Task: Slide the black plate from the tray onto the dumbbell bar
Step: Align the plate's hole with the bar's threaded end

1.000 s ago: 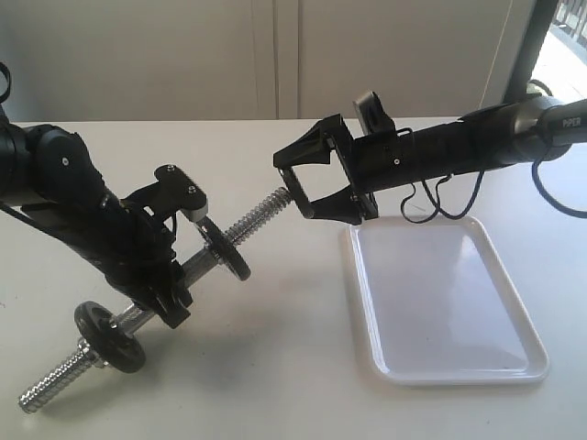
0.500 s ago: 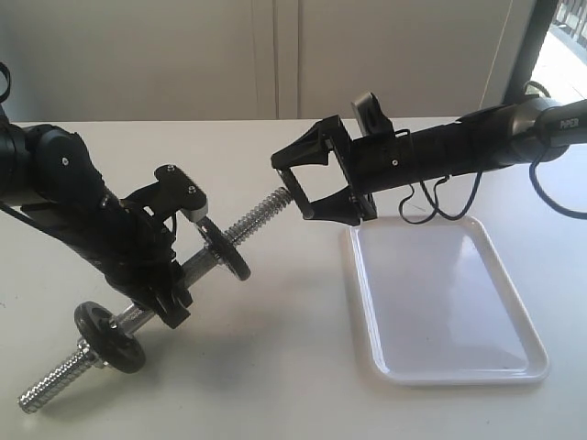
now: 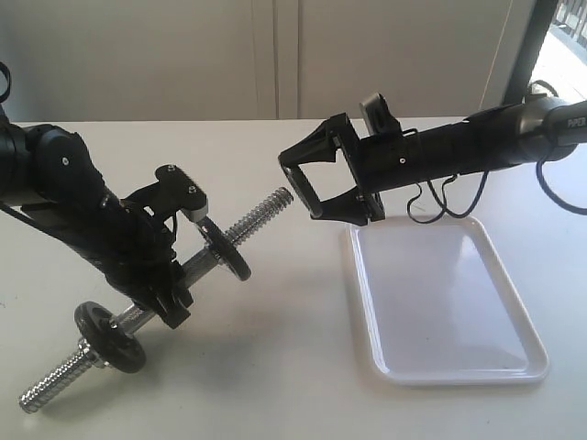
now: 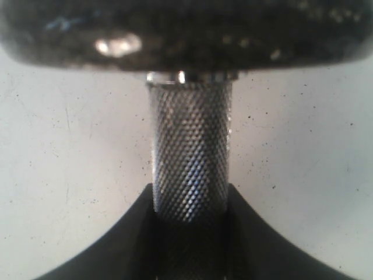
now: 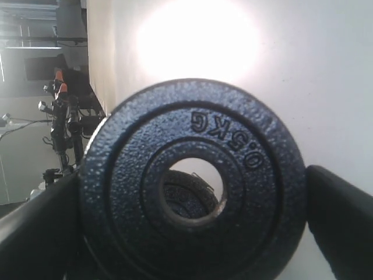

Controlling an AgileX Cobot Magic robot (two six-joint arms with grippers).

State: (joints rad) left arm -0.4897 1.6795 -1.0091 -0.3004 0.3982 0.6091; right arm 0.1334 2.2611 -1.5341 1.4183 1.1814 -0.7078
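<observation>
Tray (image 3: pixel 449 302), white, lies at four o'clock; you see the dumbbell bar (image 3: pixel 261 209) slanting toward two o'clock, left gripper (image 3: pixel 174 298) clamped on its knurled middle. Just beside its upper threaded tip, your right gripper (image 3: pixel 301 188) clasps the black plate (image 5: pixel 192 181), stamped "0.5KG".

right gripper (image 3: pixel 299 186): is shifted a little to the right and slightly up in the exterior view, back from the raised threaded end of the dumbbell bar (image 3: pixel 261 209).
black plate (image 5: pixel 116 192): is carried along between the fingers; a slightly wider gap is seen between its edge and the bar's tip.
</observation>
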